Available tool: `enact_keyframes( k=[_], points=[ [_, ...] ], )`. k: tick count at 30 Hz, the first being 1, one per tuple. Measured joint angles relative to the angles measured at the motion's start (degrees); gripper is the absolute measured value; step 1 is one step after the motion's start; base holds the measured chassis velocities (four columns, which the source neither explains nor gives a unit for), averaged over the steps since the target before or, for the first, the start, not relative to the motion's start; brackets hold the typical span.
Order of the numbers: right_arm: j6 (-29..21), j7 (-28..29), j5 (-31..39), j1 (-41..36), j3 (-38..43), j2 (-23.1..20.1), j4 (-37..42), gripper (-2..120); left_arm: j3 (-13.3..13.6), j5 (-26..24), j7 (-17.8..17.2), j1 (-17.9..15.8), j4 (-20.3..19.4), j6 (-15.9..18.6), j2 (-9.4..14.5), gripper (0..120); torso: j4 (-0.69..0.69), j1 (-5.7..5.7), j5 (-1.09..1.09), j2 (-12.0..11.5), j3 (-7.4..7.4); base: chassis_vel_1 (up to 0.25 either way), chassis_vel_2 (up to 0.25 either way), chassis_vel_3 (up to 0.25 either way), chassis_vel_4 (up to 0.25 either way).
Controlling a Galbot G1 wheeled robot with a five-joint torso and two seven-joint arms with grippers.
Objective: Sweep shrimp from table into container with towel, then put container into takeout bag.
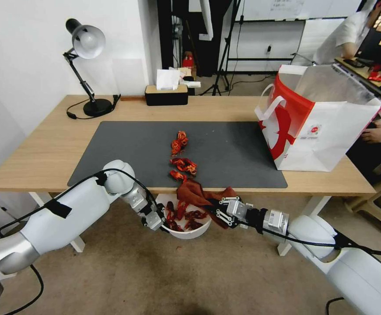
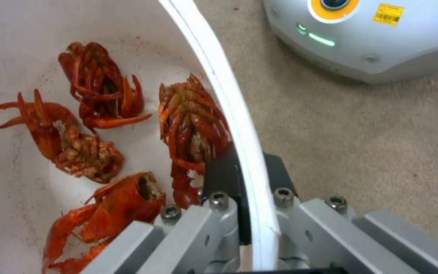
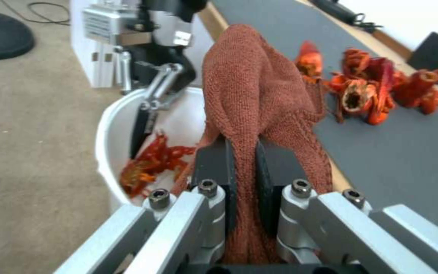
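My left gripper (image 1: 159,222) pinches the rim of the white container (image 1: 189,232), one pad inside the wall and one outside, holding it in the air just below the near edge of the table (image 1: 37,148). My right gripper (image 1: 220,211) is clamped on a fold of the rust-red towel (image 1: 194,192), which drapes from the table edge over the container's mouth. Several shrimp (image 2: 102,95) already lie in the container; three more clusters (image 1: 182,165) sit in a line on the dark grey mat (image 1: 225,153), the nearest touching the towel's edge, the farthest well beyond it toward the middle of the mat. To sweep well, I judge I should reach the towel past the farthest cluster, press it flat and drag straight toward the rim, keeping the container tucked against the table edge so nothing drops to the carpet. The takeout bag (image 1: 321,127) stands open on the table's right end.
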Motion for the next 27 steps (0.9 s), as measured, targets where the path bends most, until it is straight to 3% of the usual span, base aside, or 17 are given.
enact_keyframes(
  k=[22, 27],
  points=[
    [0.01, -6.87, 4.1, -0.33, 1.04, -0.57, 1.49, 6, -0.08, 0.16, -0.02, 0.34, 0.39, -0.23, 0.09, 0, 0.0, 0.0, 0.0, -0.01, 0.0, 0.0, 0.0, 0.0, 0.0],
    [0.0, -5.11, 12.96, 3.48, 1.06, -0.89, 3.2, 6, -0.16, 0.33, 0.02, 0.43, 0.72, -0.32, -0.11, 0, -0.01, 0.0, -0.01, -0.01, 0.0, 0.0, 0.0, 0.0, 0.0]
  ],
)
